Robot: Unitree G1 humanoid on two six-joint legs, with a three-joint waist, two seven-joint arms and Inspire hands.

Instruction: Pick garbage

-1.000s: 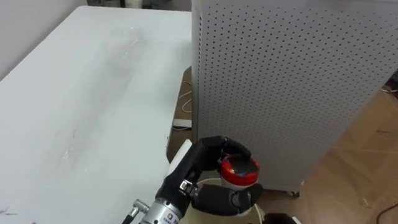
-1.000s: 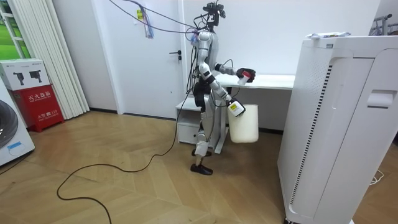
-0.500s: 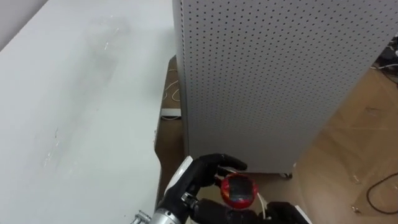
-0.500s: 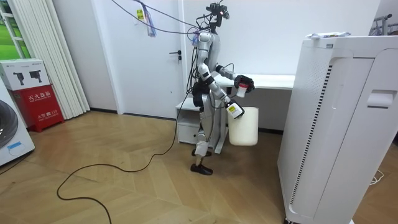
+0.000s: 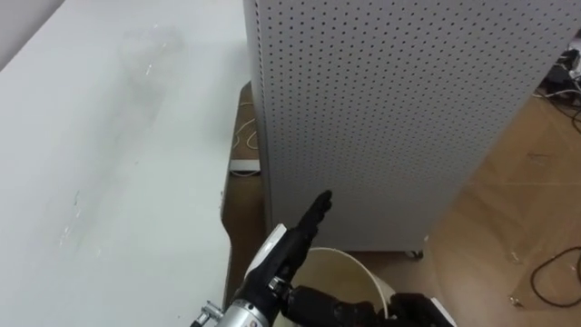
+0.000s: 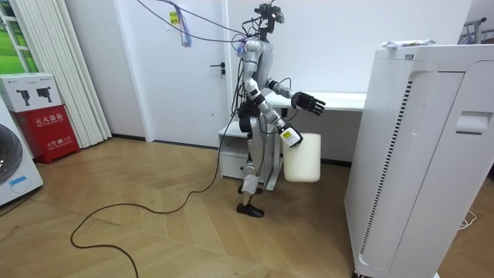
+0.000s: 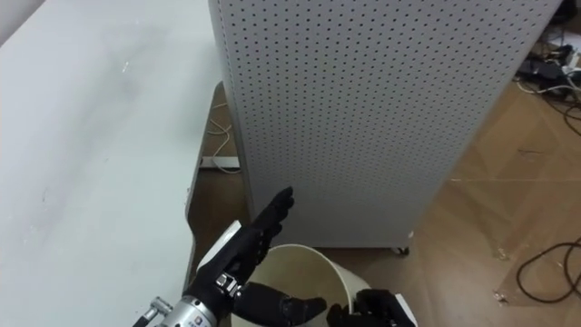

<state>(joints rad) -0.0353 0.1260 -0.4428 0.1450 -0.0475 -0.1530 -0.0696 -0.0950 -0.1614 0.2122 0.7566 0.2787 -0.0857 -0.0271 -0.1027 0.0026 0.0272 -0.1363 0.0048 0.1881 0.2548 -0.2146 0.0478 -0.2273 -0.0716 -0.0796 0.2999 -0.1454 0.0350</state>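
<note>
My left hand is open, its fingers stretched forward above a cream waste bin. Nothing lies between the fingers. The same hand hovers over the bin's rim, just off the white table's edge. My right hand is a dark shape at the bin's near rim and holds it up. In the room view I stand by the table's end, left hand held out level, with the bin hanging at my right hand above the floor.
The white table spreads to my left. A white perforated cabinet stands close ahead of the bin. Cables lie on the wooden floor at the right. A tall white appliance stands at the room view's right.
My left hand has gone from curled round a red-topped can to stretched straight. The can has left the hand. The bin's open mouth now shows beneath the fingers.
</note>
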